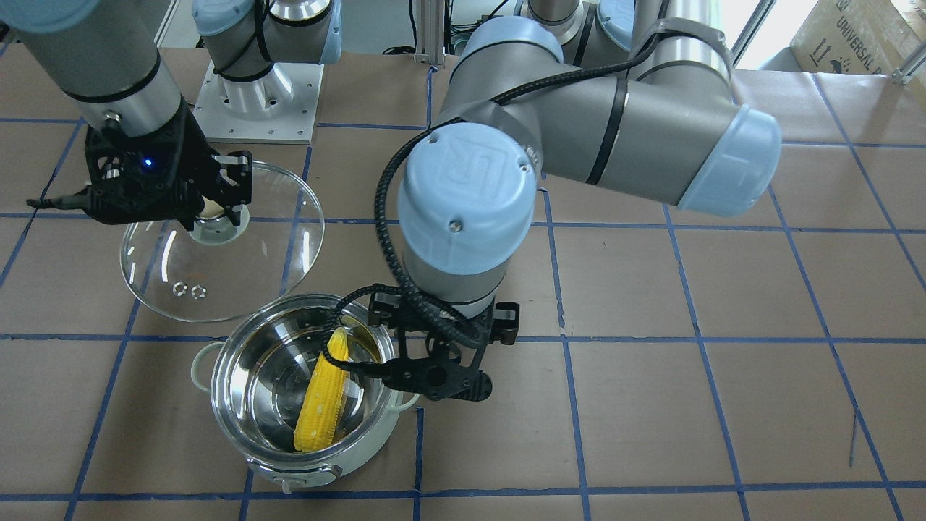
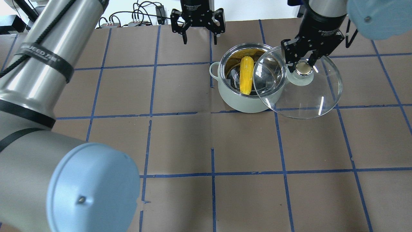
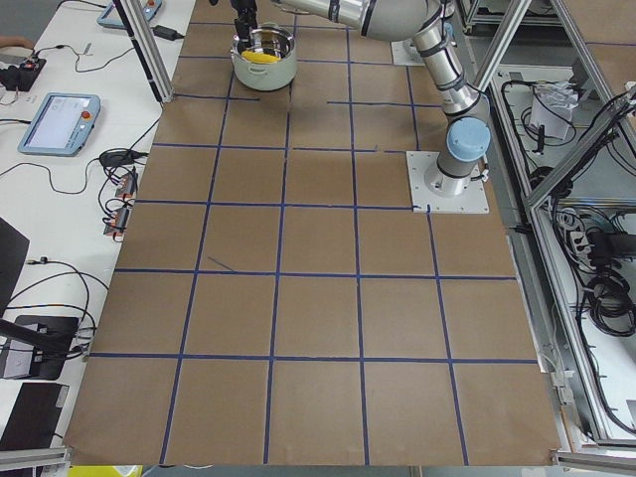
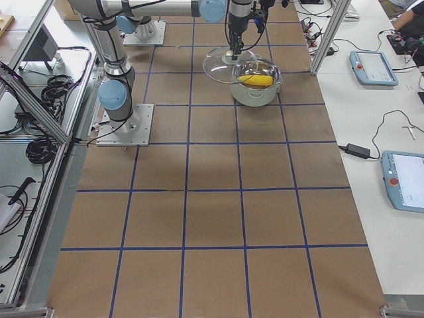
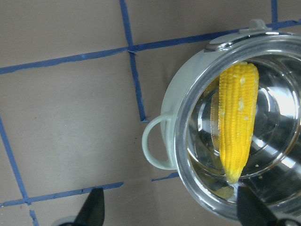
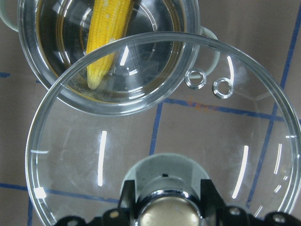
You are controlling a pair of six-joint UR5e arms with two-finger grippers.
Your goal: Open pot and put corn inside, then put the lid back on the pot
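Note:
The pale mint pot (image 2: 244,102) stands open on the table, and the yellow corn (image 2: 246,75) lies inside it, leaning on the steel wall. The pot (image 1: 289,472) and corn (image 1: 324,401) also show in the front view. My right gripper (image 2: 302,66) is shut on the beige knob of the clear glass lid (image 2: 309,98). It holds the lid in the air beside the pot, with the lid's edge overlapping the rim (image 6: 141,136). My left gripper (image 1: 438,383) is open and empty, raised beside the pot's loop handle (image 5: 153,146).
The table is brown paper with a grid of blue tape. The right arm's base plate (image 1: 253,101) sits behind the lid. Side benches with tablets (image 4: 374,66) and cables run along the table's far edge.

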